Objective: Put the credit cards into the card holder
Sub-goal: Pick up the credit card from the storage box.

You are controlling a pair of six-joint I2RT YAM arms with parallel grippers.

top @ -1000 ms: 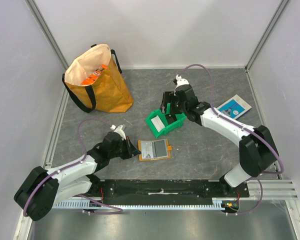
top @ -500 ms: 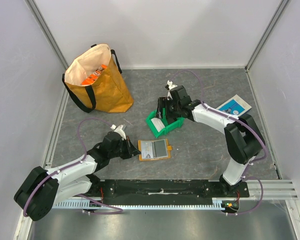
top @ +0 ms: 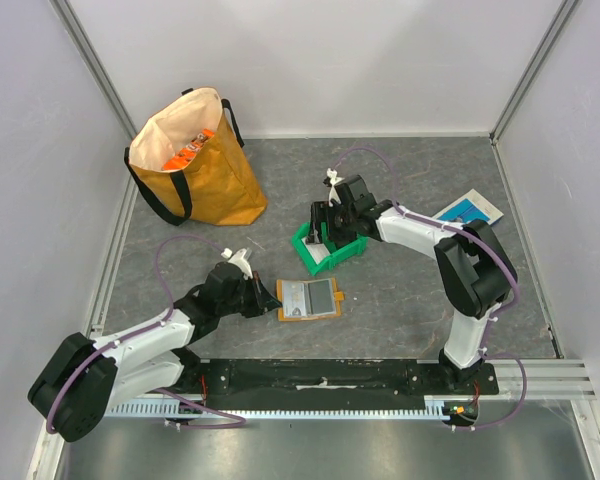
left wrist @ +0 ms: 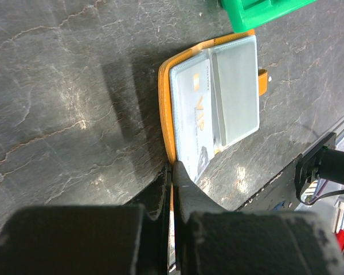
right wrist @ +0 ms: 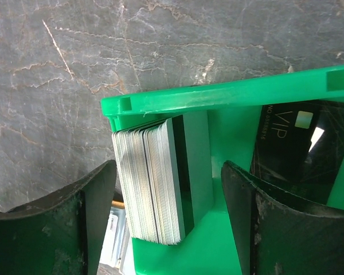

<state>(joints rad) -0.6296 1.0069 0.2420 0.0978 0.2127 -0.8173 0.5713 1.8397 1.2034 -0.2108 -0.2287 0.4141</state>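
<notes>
The orange card holder (top: 310, 299) lies open on the table, a light grey card (left wrist: 195, 112) tucked in its pocket panel. My left gripper (top: 273, 298) is shut on the card holder's (left wrist: 212, 91) left edge; the orange rim runs between the closed fingertips (left wrist: 186, 183). A stack of credit cards (right wrist: 155, 183) stands on edge in the green bin (top: 332, 247). A black card (right wrist: 292, 140) lies deeper in the bin. My right gripper (right wrist: 169, 167) is open, its fingers (right wrist: 89, 212) on either side of the stack without touching it.
An orange-yellow tote bag (top: 192, 160) stands at the back left. A blue-and-white flat box (top: 470, 211) lies at the right. The green bin's rim (right wrist: 218, 94) crosses the right wrist view just beyond the fingertips. The table's front rail (top: 330, 375) runs close in front of the card holder.
The right arm has swung left and down, bringing its gripper over the green bin and around the card stack, jaws slightly narrower. The left gripper and card holder have not moved.
</notes>
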